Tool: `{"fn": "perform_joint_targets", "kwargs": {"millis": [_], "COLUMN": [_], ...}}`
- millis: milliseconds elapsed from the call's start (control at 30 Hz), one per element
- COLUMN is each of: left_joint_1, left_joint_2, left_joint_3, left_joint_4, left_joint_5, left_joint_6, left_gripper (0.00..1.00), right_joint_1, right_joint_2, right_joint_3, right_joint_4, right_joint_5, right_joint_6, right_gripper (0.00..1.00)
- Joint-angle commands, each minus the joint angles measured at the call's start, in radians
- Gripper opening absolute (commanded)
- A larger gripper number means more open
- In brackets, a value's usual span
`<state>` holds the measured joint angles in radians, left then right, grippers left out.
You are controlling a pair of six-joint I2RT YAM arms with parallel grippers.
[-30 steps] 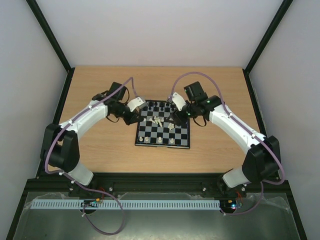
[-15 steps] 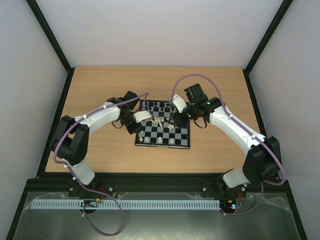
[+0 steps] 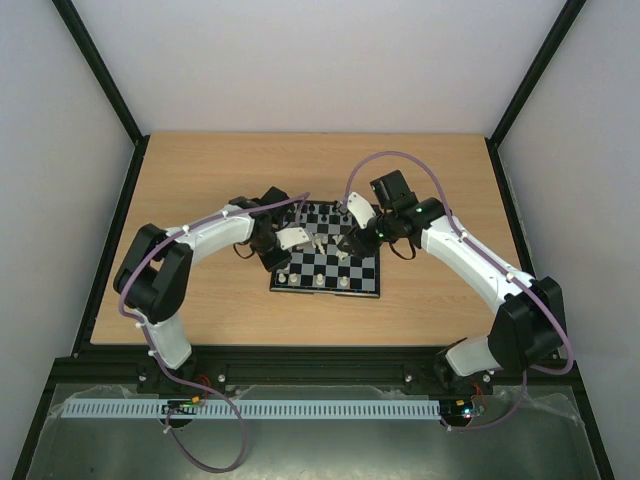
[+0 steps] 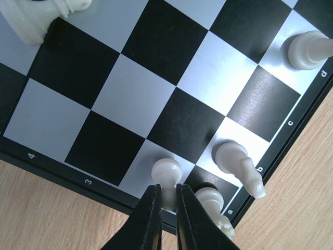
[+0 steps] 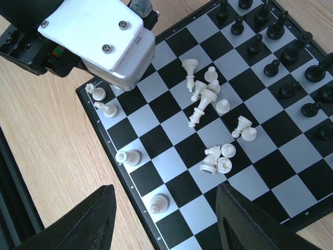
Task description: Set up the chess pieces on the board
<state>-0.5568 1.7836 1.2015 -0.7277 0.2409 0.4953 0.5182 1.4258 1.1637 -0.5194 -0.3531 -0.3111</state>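
The board (image 3: 325,291) lies mid-table. My left gripper (image 4: 166,211) is shut on a cream-white pawn (image 4: 166,171), pinching its stem over a pale square at the board's near-left corner, beside a white rook (image 4: 212,202) and knight (image 4: 238,164). In the top view the left gripper (image 3: 284,266) sits at that corner. My right gripper (image 5: 165,221) hangs open above the board's right half, holding nothing. Loose white pieces (image 5: 207,96) lie toppled mid-board, with more (image 5: 218,156) close by. Black pieces (image 5: 283,49) stand in the far rows.
A few white pieces (image 5: 128,156) stand along the board's near edge. The left arm's white wrist (image 5: 101,44) hovers over the board's corner, close to the toppled heap. Bare wooden table (image 3: 200,190) surrounds the board, and black frame rails (image 3: 110,240) border it.
The left arm has swung from the board's left side down to its near-left corner. The right arm has barely moved.
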Motion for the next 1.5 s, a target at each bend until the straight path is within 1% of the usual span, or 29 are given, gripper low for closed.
{"fn": "perform_joint_targets", "kwargs": {"millis": [0, 367, 1233, 1300, 1400, 1467], "left_joint_1": [-0.017, -0.029, -0.031, -0.032, -0.032, -0.031], "left_joint_2": [0.022, 0.038, 0.017, 0.022, 0.033, 0.036], "left_joint_3": [0.024, 0.027, -0.001, 0.005, 0.019, 0.035], "left_joint_4": [-0.021, -0.027, -0.058, -0.055, -0.045, -0.043], "left_joint_5": [-0.042, -0.084, -0.082, -0.087, -0.097, -0.103], "left_joint_6": [-0.011, -0.018, -0.017, -0.021, -0.041, -0.048], "left_gripper": [0.07, 0.07, 0.07, 0.1, 0.18, 0.19], "right_joint_1": [-0.004, -0.004, -0.005, -0.004, -0.005, -0.004], "right_joint_2": [-0.022, -0.024, -0.018, -0.015, -0.014, -0.015], "right_joint_3": [-0.017, -0.027, -0.04, -0.038, -0.035, -0.035], "right_joint_4": [-0.009, -0.006, 0.014, 0.014, 0.014, 0.013], "right_joint_5": [0.001, -0.003, -0.021, -0.023, -0.021, -0.021], "right_joint_6": [-0.011, -0.012, -0.006, -0.006, -0.006, -0.005], "right_gripper": [0.54, 0.54, 0.54, 0.54, 0.54, 0.54]}}
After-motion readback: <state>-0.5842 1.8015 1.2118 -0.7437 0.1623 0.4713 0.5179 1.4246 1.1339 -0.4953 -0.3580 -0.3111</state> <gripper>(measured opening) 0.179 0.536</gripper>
